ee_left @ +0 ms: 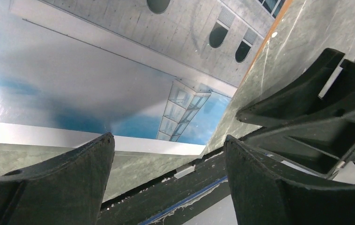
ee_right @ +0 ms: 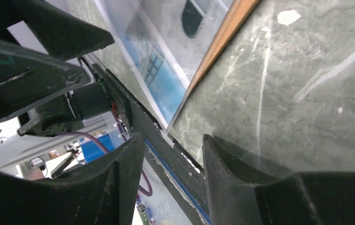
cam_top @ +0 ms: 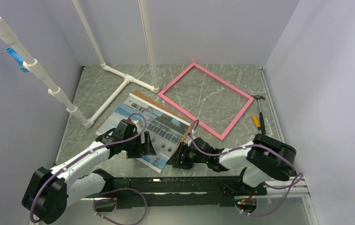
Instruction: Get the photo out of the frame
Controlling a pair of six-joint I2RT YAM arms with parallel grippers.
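Observation:
The photo (cam_top: 140,126), blue sky and a grey building on a brown backing board, lies flat on the marble table, apart from the frame. The pink frame (cam_top: 237,118) lies empty at the back right. My left gripper (cam_top: 150,150) is open and low over the photo's near edge, which shows in the left wrist view (ee_left: 96,70) beyond the gripper (ee_left: 168,145). My right gripper (cam_top: 179,157) is open and empty beside the photo's near right corner. In the right wrist view that gripper (ee_right: 173,143) points past the photo's corner (ee_right: 164,79).
A white pipe stand (cam_top: 119,89) stands at the back left, close to the photo's far side. A hammer (cam_top: 260,115) with a black grip lies right of the frame. The black base rail (cam_top: 180,183) runs along the near edge. Grey walls enclose three sides.

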